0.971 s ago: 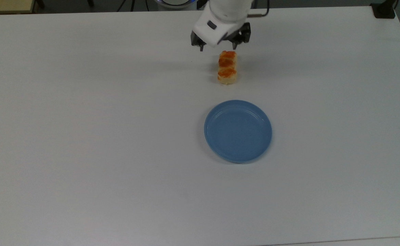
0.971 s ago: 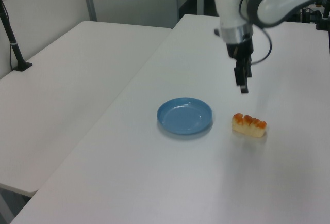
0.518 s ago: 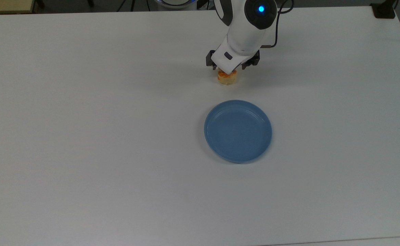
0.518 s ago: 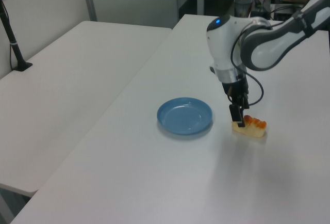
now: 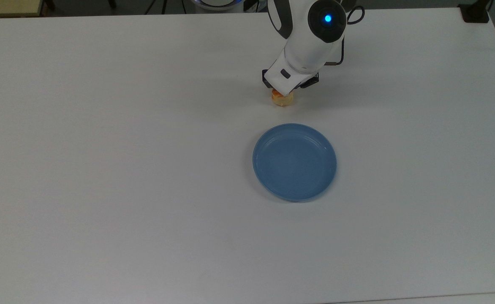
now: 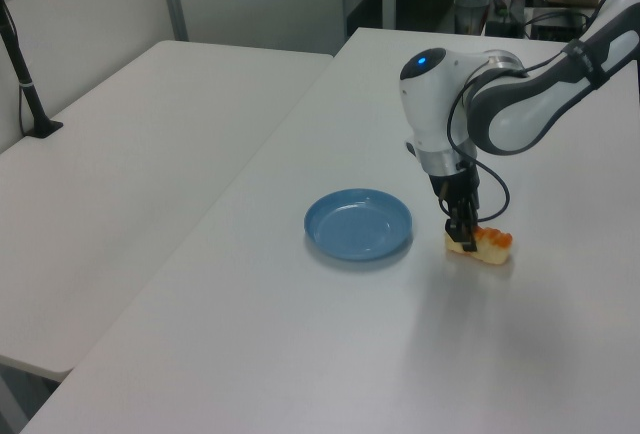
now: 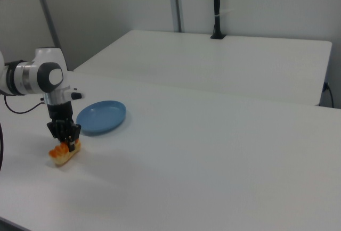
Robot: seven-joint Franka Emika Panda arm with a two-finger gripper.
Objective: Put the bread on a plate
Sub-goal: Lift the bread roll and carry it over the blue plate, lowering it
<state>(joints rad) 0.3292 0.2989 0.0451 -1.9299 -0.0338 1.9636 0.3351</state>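
The bread [image 6: 483, 245] lies on the white desk [image 5: 104, 169], apart from the plate [image 5: 294, 161]. In the top view just its near end pokes out from under the white gripper [image 5: 289, 88], with the plate lower in the frame and a strip of bare desk between them. In the left view the bread sits to the plate's [image 6: 358, 225] right, close to it but not touching, its orange-brown top showing beside the dark fingers [image 6: 463, 232]. In the right view the bread [image 7: 64, 153] lies at the plate's [image 7: 102, 117] lower left, resting flat on the desk.

The gripper [image 6: 467, 241] has its tips down at the bread, at the end nearer the plate in the left view. In the right view its black fingers [image 7: 65, 133] stand on both sides of the bread, but whether they are pressed against it or only straddling it I cannot tell. The arm [image 6: 500, 104] reaches in from the left view's right, a blue light glowing on its white joint.

The plate holds nothing and sits upright. A second white desk [image 6: 130, 154] stands alongside, carrying a black post [image 7: 217, 7].
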